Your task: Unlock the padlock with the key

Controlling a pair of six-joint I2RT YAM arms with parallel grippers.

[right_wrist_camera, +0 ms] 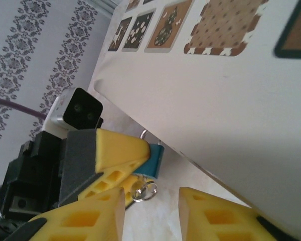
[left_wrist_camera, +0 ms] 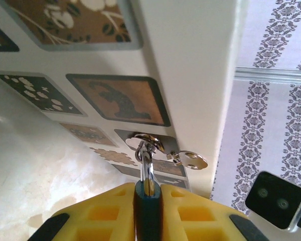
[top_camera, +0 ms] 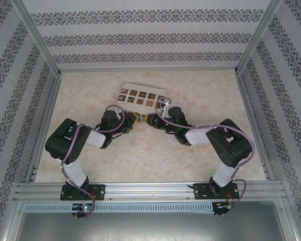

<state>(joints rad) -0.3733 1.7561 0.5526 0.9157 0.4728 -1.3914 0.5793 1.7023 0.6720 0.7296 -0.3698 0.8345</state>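
Observation:
In the left wrist view my left gripper is shut on the blue body of the padlock. Its silver shackle rises to a silver ring with a flat silver piece beside it, close against the cream box. In the right wrist view the padlock sits between the left gripper's yellow fingers. The key, silver with a small ring, sticks out of the padlock's underside. My right gripper stands open just in front of it, touching nothing. In the top view both grippers meet nose to nose, the left gripper and the right gripper.
The cream box with brown tiles lies just behind both grippers, its edge right above the padlock. The right wrist's camera is close on the left gripper's right. Patterned walls ring the marble-look table.

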